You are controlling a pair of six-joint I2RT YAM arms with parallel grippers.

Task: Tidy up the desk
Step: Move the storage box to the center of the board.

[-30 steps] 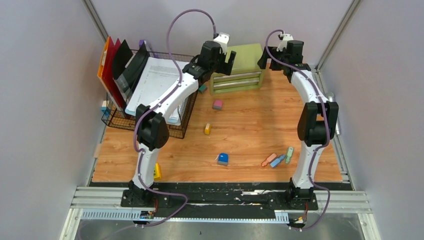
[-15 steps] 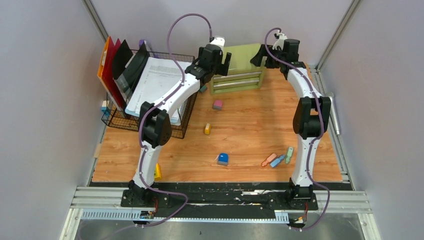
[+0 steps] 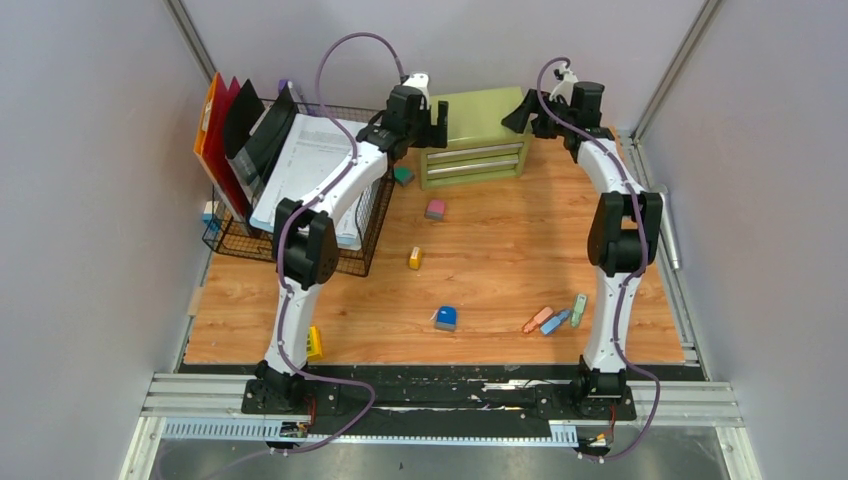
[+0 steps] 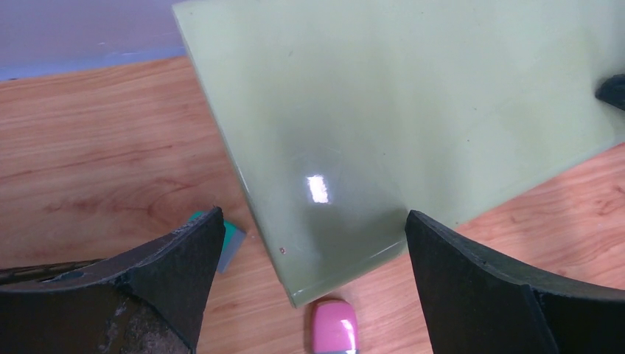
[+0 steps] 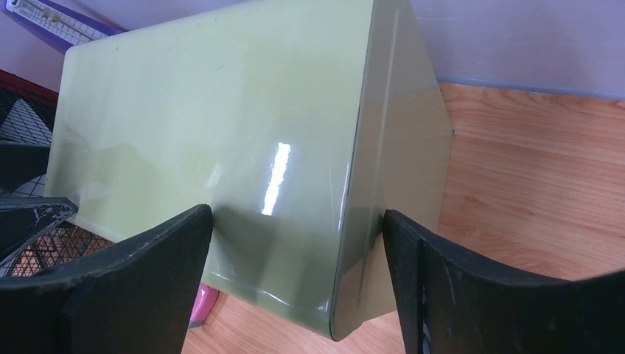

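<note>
The desk (image 3: 500,250) is orange-brown wood with small items scattered on it. A green drawer cabinet (image 3: 478,135) stands at its back. My left gripper (image 3: 437,118) is open at the cabinet's left end. In the left wrist view (image 4: 313,215) the cabinet's near corner (image 4: 324,280) lies between the jaws, below them. My right gripper (image 3: 520,112) is open at the cabinet's right end. In the right wrist view (image 5: 296,214) the cabinet's right corner (image 5: 346,295) sits between the jaws. Neither gripper holds anything.
A pink eraser (image 3: 435,209), a teal block (image 3: 403,176), a yellow piece (image 3: 415,258), a blue piece (image 3: 446,318) and a few markers (image 3: 555,318) lie on the desk. A wire basket (image 3: 290,190) with papers and folders stands at the left. Another yellow piece (image 3: 315,343) lies near the left base.
My left gripper has come down at the cabinet's left end. My right gripper has shifted slightly back and left at the cabinet's right end. Both stayed open.
</note>
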